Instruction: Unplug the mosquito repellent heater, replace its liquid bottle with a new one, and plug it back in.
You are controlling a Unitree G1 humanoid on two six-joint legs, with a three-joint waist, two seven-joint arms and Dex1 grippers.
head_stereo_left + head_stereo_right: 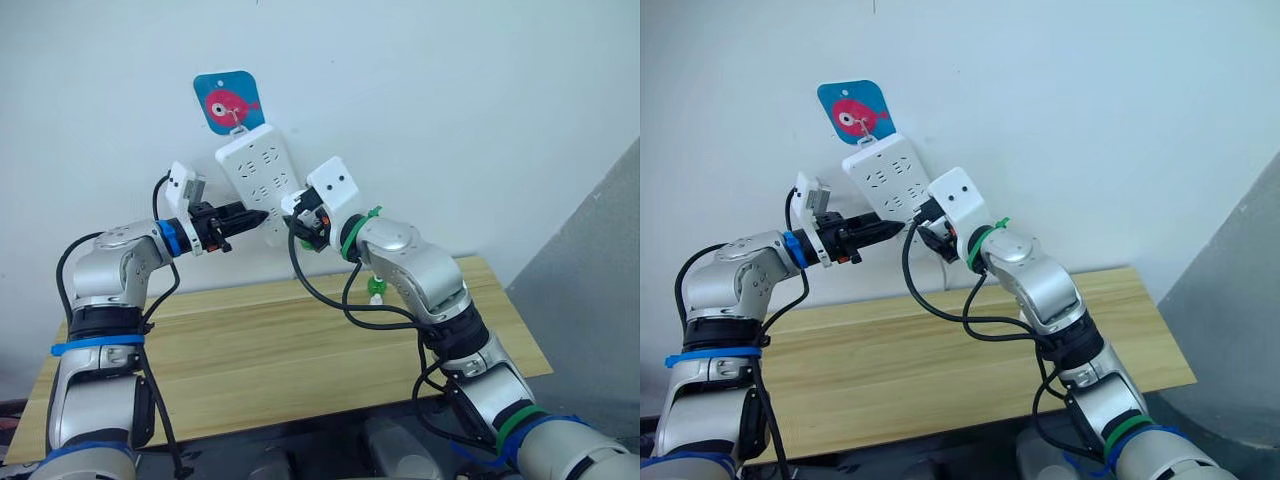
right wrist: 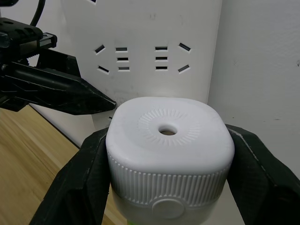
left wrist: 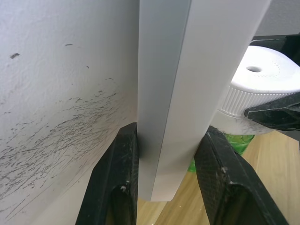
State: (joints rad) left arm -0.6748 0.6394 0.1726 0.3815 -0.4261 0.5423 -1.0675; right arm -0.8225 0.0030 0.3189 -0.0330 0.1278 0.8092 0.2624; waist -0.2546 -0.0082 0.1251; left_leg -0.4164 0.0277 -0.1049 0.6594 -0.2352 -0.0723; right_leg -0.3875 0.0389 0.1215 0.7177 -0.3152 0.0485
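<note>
The white mosquito repellent heater (image 2: pixel 168 140) has a round vent hole on its face, and my right gripper (image 2: pixel 168 157) is shut on its sides. It sits against the lower end of the white power strip (image 1: pixel 258 170) hanging on the wall; its prongs are hidden. A green liquid bottle (image 3: pixel 240 143) shows just beneath the heater (image 3: pixel 262 84). My left gripper (image 1: pixel 250 216) is shut on the strip's lower side edge (image 3: pixel 166 117), one finger (image 3: pixel 119 178) on each side. The two grippers almost meet at the strip's bottom.
The strip hangs from a blue hook plate with a pink fish (image 1: pixel 228 102). Below is a wooden table (image 1: pixel 260 360), where a small green and white object (image 1: pixel 375 288) stands behind my right arm. A grey panel (image 1: pixel 600 300) rises at the right.
</note>
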